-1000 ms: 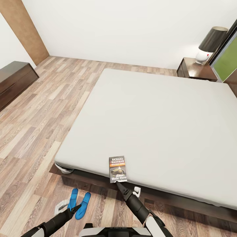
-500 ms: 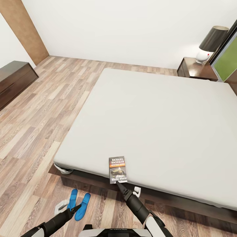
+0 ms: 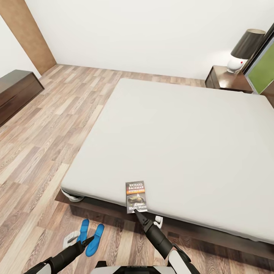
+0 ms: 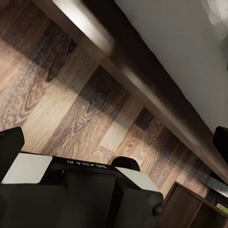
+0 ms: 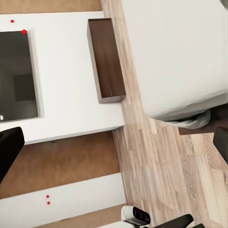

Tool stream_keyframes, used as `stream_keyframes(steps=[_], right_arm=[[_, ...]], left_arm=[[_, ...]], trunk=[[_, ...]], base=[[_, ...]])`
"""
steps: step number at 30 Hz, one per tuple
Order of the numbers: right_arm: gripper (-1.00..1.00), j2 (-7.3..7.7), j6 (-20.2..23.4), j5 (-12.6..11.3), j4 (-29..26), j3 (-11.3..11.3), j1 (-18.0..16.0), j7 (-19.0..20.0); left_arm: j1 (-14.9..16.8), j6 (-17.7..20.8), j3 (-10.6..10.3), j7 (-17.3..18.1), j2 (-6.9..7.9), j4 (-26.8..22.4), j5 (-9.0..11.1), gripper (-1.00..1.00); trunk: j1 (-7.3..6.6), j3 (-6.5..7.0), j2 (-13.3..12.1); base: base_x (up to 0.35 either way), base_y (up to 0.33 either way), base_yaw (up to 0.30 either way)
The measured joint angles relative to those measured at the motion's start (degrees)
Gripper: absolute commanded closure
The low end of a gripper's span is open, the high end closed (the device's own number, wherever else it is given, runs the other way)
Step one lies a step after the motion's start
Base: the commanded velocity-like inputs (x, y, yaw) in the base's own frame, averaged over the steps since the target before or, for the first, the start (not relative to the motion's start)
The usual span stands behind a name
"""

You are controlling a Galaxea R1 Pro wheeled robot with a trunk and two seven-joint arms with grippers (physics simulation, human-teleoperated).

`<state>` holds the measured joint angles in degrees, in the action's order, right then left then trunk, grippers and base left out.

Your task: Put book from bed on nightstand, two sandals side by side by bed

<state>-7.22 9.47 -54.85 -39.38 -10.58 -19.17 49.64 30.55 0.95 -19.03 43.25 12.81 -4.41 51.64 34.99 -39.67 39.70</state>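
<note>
The book (image 3: 136, 196) lies flat on the near edge of the bed (image 3: 182, 133), its dark cover with white lettering facing up. My right gripper (image 3: 138, 213) only lines up with the book's near end in the head view, still well away from it, open and holding nothing; its fingers (image 5: 9, 147) stand wide apart in the right wrist view. Two blue sandals (image 3: 90, 234) lie close together on the floor in front of the bed's near left corner. My left gripper (image 3: 90, 240) is open well above the floor, only overlapping them in the head view, fingers (image 4: 9, 145) spread. A nightstand (image 3: 227, 80) stands at the far right beside the bed.
A lamp (image 3: 243, 47) with a dark shade sits on the nightstand. A long dark dresser (image 3: 17, 93) runs along the left wall. Wood-plank floor (image 3: 49, 125) lies open between dresser and bed. The dark bed frame (image 4: 142, 90) passes close in the left wrist view.
The head view has crept very slightly. The book, the sandals and both arms are where they were.
</note>
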Motion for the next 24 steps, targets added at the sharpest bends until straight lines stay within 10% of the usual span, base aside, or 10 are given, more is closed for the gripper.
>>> stream_keyframes(steps=[24], right_arm=[[-1.00, 0.00, -0.09, 0.00, 0.00, -0.01, 0.00, 0.00]], left_arm=[[0.01, -0.03, 0.08, -0.02, 0.00, 0.00, 0.00, -1.00]], trunk=[[0.89, -0.73, 1.62]], base=[[-0.057, 0.000, 0.000]])
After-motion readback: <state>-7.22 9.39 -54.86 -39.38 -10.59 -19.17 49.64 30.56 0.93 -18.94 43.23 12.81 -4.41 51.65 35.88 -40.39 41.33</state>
